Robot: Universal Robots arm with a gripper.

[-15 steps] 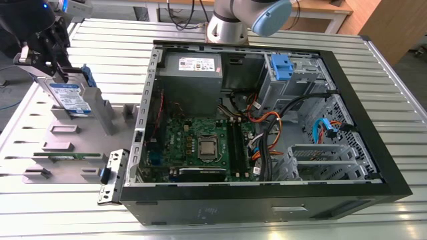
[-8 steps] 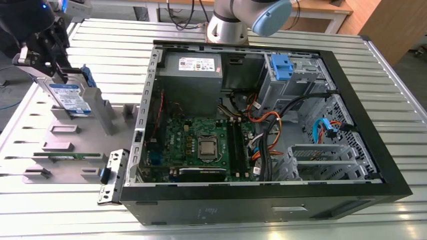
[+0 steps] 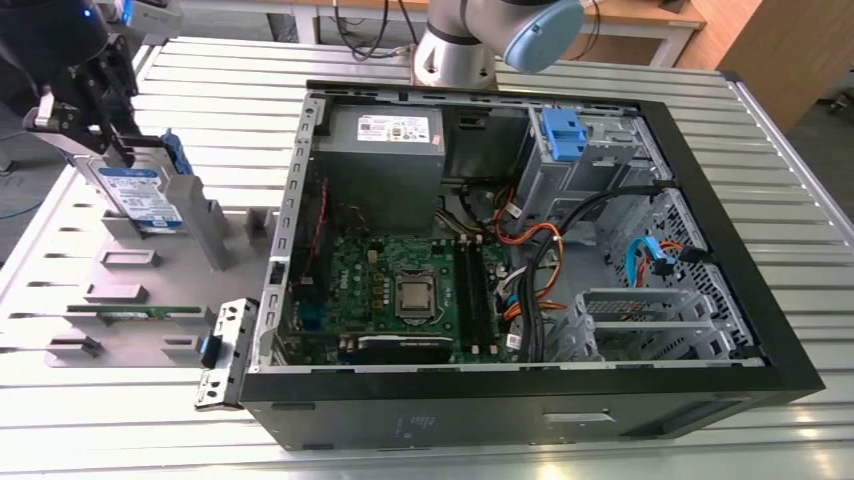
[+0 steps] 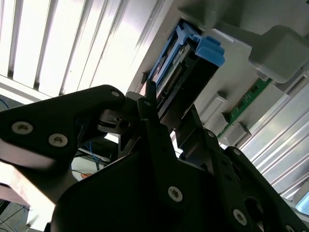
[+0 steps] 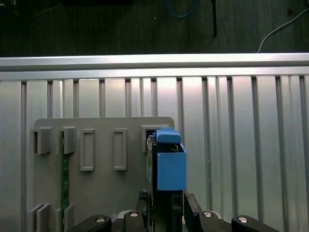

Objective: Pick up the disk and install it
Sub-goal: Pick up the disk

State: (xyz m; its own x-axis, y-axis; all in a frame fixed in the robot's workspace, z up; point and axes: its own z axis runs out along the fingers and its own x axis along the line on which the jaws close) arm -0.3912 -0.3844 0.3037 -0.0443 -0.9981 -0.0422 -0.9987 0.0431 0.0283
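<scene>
Exterior view: my claw (image 3: 112, 146), upper left, pinches the disk (image 3: 142, 196) standing in the gray rack (image 3: 134, 292). Second wrist view: fingers (image 4: 147, 105) flank it. First wrist view: same, lower center. Looks like the pick-up step, so it probably wants a straight pull.

disk (image 3: 144, 198): blue plastic rails | table (image 3: 801, 230): ribbed bare metal | end effector (image 5: 166, 205): matt black

Probably a robotics lab: slatted aluminium bench (image 3: 134, 440); opened computer case (image 3: 467, 412); cables (image 3: 352, 36) trailing behind.
</scene>
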